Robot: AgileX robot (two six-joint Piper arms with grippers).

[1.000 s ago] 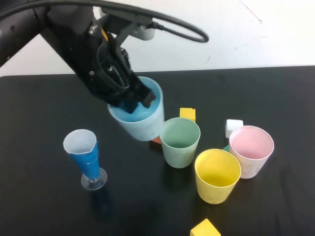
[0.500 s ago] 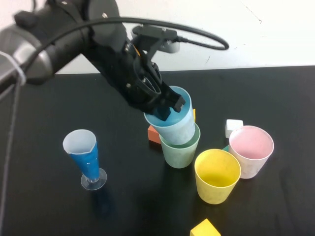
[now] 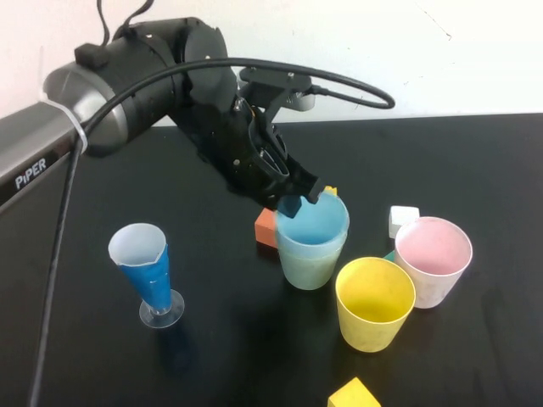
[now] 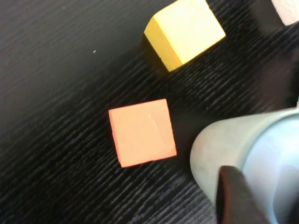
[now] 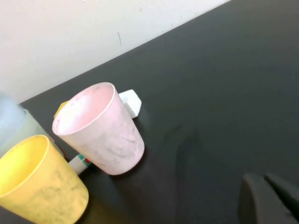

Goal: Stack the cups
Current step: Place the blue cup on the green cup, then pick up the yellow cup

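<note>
Light blue plastic tumbler sat nested in the sage green tumbler. The left gripper straddled its rim, fingers loosened. Lifting askew could drag it out. The right gripper sat closed, empty, well apart.

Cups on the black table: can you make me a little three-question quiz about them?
1. True or false: the light blue cup sits inside the green cup.
2. Which cup stands nearest the pink cup? A) yellow cup B) cone cup
3. Which gripper is at the light blue cup's rim?

Key: 1 true. 2 A. 3 The left gripper; the right gripper stays shut, off to the side.
</note>
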